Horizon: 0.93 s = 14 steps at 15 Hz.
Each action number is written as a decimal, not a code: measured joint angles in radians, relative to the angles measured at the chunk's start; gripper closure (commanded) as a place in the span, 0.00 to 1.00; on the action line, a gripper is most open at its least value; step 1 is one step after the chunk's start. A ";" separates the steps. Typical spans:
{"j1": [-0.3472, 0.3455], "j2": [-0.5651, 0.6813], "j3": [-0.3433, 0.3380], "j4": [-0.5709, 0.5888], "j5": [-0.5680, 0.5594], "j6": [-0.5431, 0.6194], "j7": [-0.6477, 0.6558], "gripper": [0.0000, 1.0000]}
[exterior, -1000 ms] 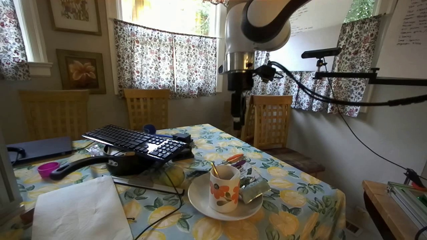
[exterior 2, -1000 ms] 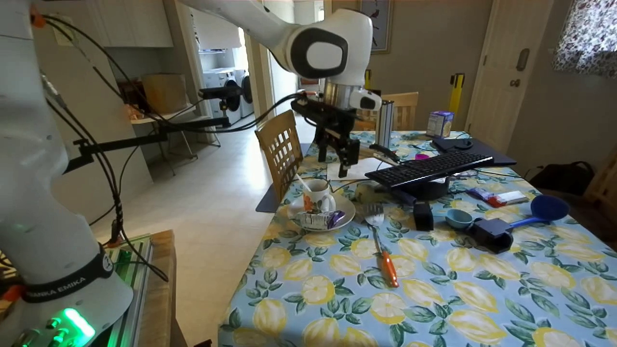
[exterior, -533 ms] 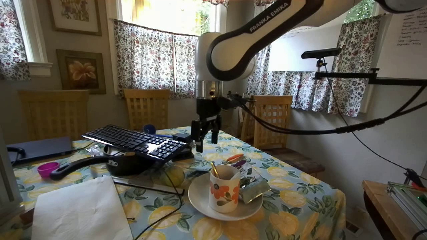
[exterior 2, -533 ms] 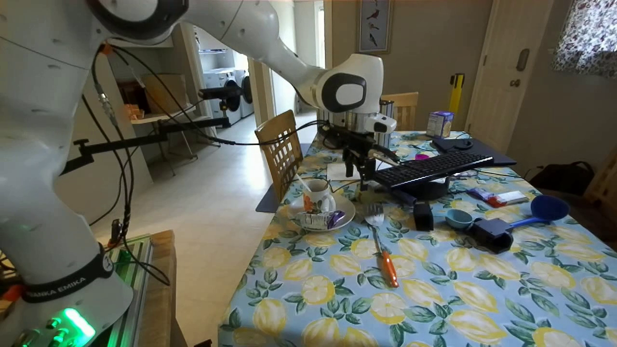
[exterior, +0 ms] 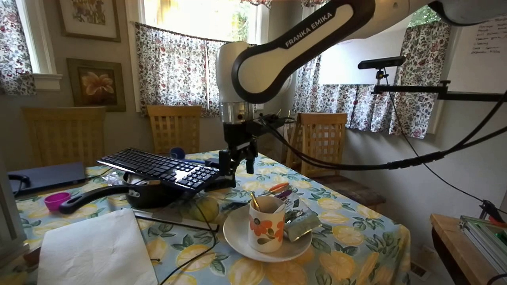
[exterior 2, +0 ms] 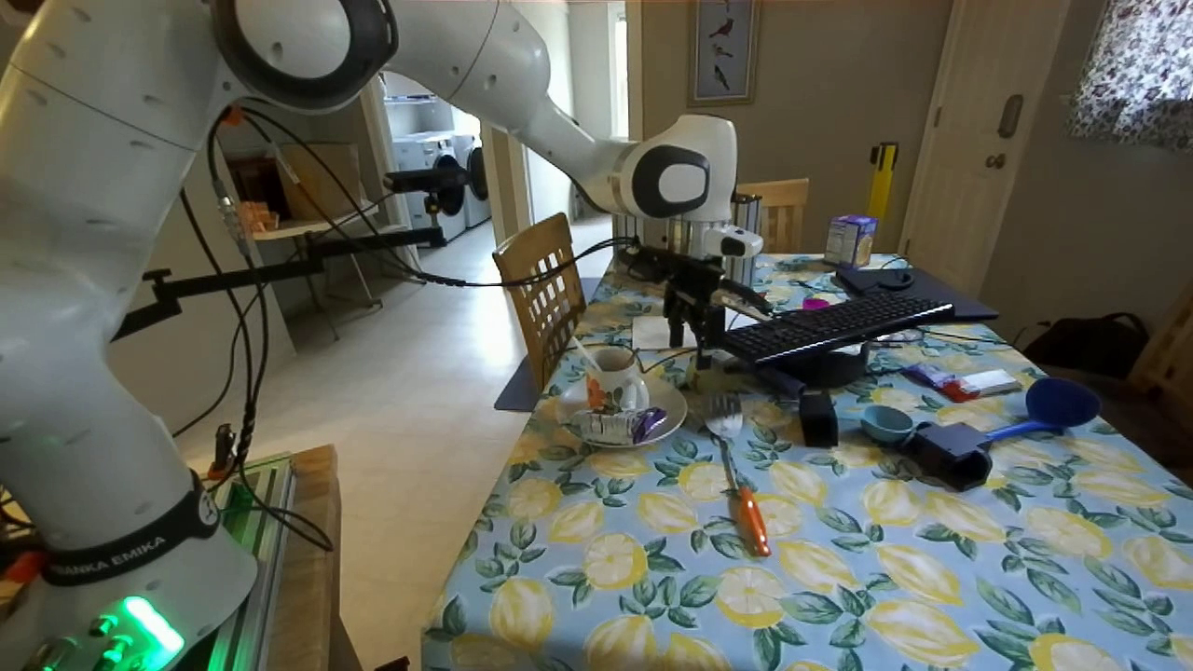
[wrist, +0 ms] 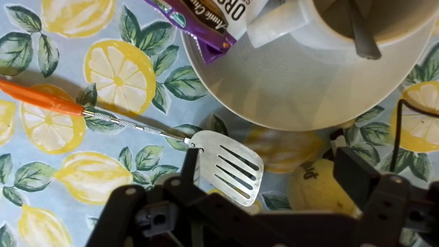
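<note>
My gripper is open and empty, pointing down above the table; it also shows in both exterior views. In the wrist view a slotted metal spatula with an orange handle lies below, its blade between the fingers, nearer the left one. A yellow ball with dark lettering shows near the right finger. Beyond them is a white plate bearing a flowered mug with a spoon in it, and a purple-and-white packet. No contact with these shows.
A black keyboard lies tilted across a black pan, close beside the gripper. A black block, a teal cup and a blue ladle are nearby. White paper and a thin cable lie on the table.
The arm has come down toward the table and across to beside the keyboard's end, with only a slight lowering in the last half second. The table objects have not moved.
</note>
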 measured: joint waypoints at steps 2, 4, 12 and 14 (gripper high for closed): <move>-0.001 0.001 0.001 0.000 0.000 0.004 -0.002 0.00; 0.001 0.008 0.005 0.000 0.000 0.027 -0.006 0.00; 0.021 0.067 0.016 0.002 -0.025 0.202 -0.029 0.00; 0.027 0.078 0.016 0.002 -0.032 0.236 -0.047 0.00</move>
